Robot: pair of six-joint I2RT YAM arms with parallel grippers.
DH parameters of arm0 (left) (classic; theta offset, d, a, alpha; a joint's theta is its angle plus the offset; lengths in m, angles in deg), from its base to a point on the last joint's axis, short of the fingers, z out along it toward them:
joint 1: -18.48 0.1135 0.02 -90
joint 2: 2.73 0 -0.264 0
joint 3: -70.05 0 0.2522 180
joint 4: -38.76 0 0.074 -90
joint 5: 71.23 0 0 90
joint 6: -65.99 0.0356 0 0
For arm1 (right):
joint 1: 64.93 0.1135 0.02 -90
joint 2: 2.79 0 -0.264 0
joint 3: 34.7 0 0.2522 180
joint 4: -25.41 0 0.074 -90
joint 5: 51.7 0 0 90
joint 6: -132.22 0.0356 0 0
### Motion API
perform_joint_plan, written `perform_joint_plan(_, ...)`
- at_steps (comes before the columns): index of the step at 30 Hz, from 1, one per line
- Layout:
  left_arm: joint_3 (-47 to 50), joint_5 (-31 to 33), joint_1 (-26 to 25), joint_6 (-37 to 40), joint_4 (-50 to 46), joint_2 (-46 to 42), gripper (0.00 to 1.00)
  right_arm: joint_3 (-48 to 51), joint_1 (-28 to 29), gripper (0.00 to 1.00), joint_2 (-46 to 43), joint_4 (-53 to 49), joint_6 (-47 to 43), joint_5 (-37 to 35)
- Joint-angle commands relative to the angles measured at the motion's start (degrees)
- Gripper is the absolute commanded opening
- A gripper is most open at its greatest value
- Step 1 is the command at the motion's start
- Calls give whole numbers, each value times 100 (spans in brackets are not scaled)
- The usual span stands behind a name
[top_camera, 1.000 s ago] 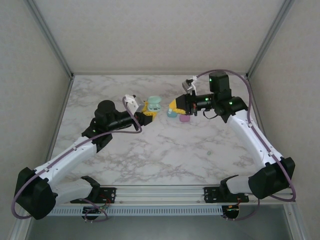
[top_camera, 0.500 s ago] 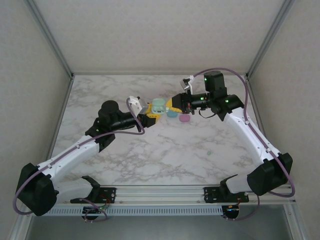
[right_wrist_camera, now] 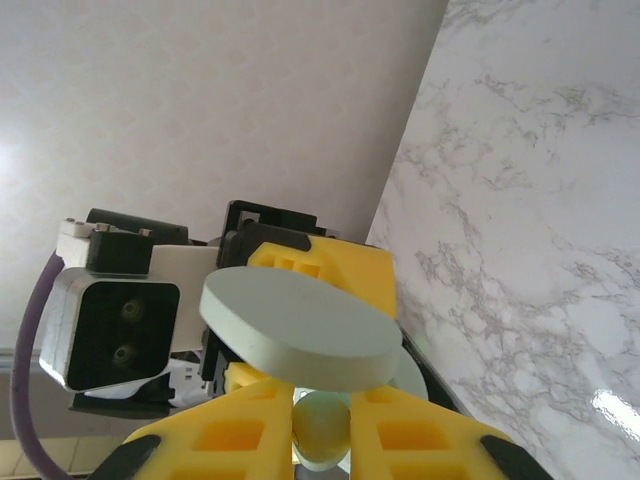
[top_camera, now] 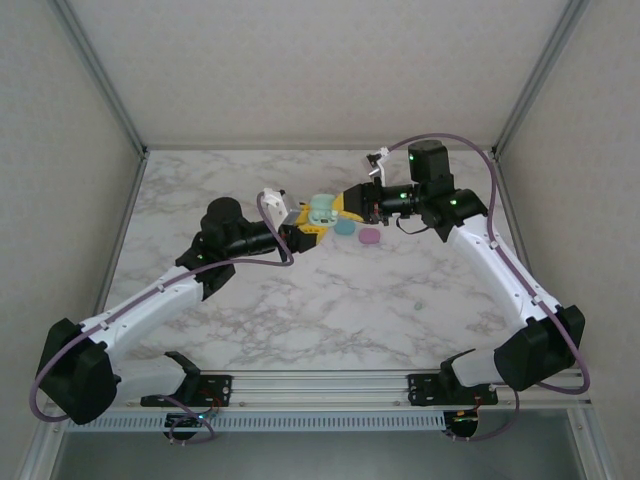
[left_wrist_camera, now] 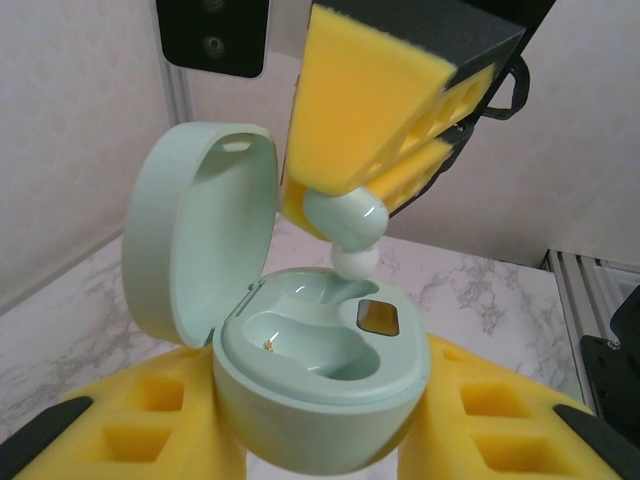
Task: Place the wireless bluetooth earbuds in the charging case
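Observation:
My left gripper (left_wrist_camera: 320, 445) is shut on a pale green charging case (left_wrist_camera: 320, 375), held up off the table with its lid (left_wrist_camera: 200, 240) swung open to the back. My right gripper (right_wrist_camera: 322, 445) is shut on a pale green earbud (left_wrist_camera: 345, 222), held just above the case with its white tip at the far socket. The near socket is empty. In the top view the two grippers meet at mid-table: left gripper (top_camera: 308, 228), case (top_camera: 320, 211), right gripper (top_camera: 346, 206). From the right wrist, the earbud (right_wrist_camera: 322, 430) sits under the lid (right_wrist_camera: 295, 330).
A teal case (top_camera: 346, 227) and a pink case (top_camera: 370, 237) lie on the marble table (top_camera: 300, 300) just in front of the right gripper. One small green earbud (top_camera: 418, 304) lies alone nearer the front right. Grey walls close in the table's sides.
My left gripper has carried the case to the right and my right gripper has come left with the earbud, so the two now meet.

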Motion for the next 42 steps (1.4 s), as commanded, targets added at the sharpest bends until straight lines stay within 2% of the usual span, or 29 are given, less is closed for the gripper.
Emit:
perform_joint_plan(1, -183, -173, -57, -178, 236, -21, 20, 12, 41, 18, 79, -128, -261, -181)
perform_joint_plan(10, -194, -146, -97, -333, 359, 48, 21, 52, 102, 19, 87, -48, -298, -133)
perform_joint_plan(20, -191, -111, -106, -424, 508, 69, 21, -39, 102, 30, 105, -410, -499, -369)
perform_joint_plan(25, -191, -91, -115, -409, 480, 66, 21, -117, 102, 32, 77, -461, -469, -437)
perform_joint_plan(27, -183, -90, -115, -406, 479, 66, 20, -153, 102, 37, 31, -535, -466, -513)
perform_joint_plan(35, -154, -17, -115, -384, 463, 36, 20, -256, 103, 39, -148, -706, -465, -733)
perform_joint_plan(42, -81, 310, -115, -253, 295, -114, 20, -286, 103, 46, -578, -751, -550, -953)
